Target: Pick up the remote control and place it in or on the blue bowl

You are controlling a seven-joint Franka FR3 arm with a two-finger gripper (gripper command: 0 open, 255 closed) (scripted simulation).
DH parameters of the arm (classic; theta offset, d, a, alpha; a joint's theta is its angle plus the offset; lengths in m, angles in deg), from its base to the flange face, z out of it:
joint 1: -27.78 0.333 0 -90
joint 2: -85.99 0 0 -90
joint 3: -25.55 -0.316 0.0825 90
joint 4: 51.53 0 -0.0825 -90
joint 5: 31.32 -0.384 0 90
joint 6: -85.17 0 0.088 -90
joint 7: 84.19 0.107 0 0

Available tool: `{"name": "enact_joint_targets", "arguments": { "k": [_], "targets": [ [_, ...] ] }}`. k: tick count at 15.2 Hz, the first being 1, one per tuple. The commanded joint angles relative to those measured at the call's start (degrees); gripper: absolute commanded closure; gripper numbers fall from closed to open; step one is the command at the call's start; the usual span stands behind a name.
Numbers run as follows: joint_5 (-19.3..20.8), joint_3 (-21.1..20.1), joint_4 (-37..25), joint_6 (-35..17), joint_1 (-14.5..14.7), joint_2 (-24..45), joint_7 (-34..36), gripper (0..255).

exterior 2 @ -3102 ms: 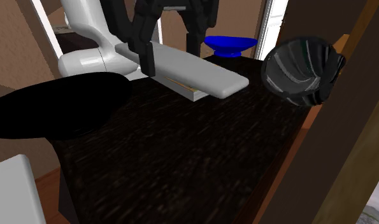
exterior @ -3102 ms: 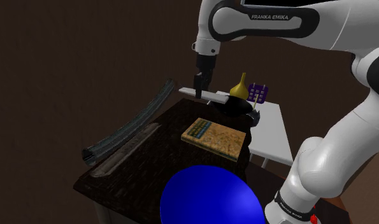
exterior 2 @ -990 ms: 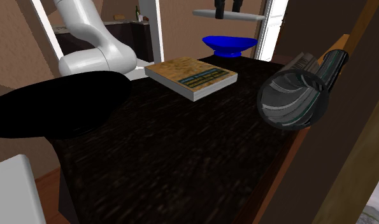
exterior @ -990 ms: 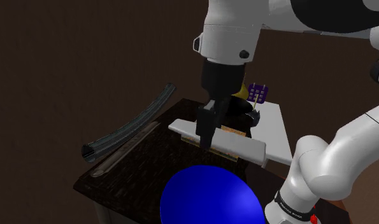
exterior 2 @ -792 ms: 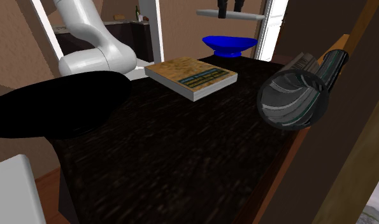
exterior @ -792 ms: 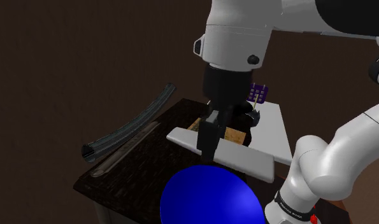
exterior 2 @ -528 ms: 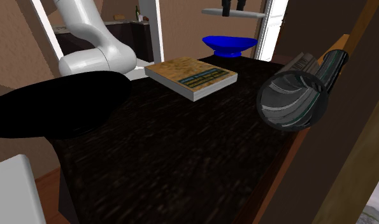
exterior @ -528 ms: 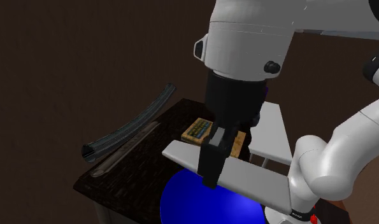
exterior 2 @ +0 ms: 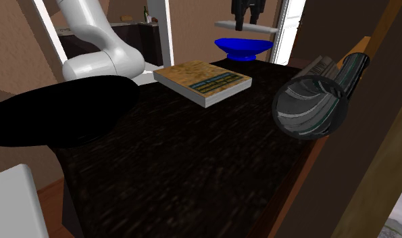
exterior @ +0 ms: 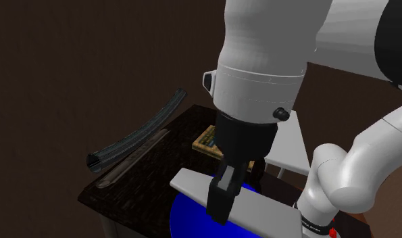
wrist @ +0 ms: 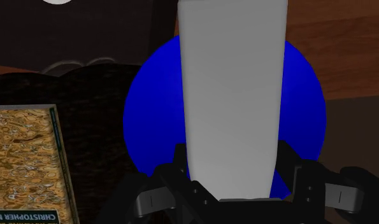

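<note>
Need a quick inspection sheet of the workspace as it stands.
Surface: dark wood-grain table.
Job's things: plain grey remote control held in the air over the blue bowl, apart from it.
Clutter: book, dark ribbed tube, flat black round thing.
Grippers: gripper shut on the remote control.
Cables: nothing seen.
Surroundings: brown wall, white side table.

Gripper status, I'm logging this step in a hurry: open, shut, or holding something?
Gripper: shut on the pale grey remote control, held over the blue bowl.
</note>
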Motion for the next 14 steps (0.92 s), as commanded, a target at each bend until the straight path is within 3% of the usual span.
{"name": "enact_joint_targets", "arguments": {
  "k": [1,6,13,14],
  "targets": [
    [-0.30,-0.13,1.86,-1.53,0.19,-0.43,-0.16,255],
    [-0.85,-0.55,5.87,-5.05,0.51,-0.99,-0.52,255],
    [-0.85,-0.54,5.87,-5.05,0.51,-0.99,-0.51,255],
    [-0.84,-0.55,5.87,-5.06,0.51,-0.98,-0.51,0]
  ]
}}
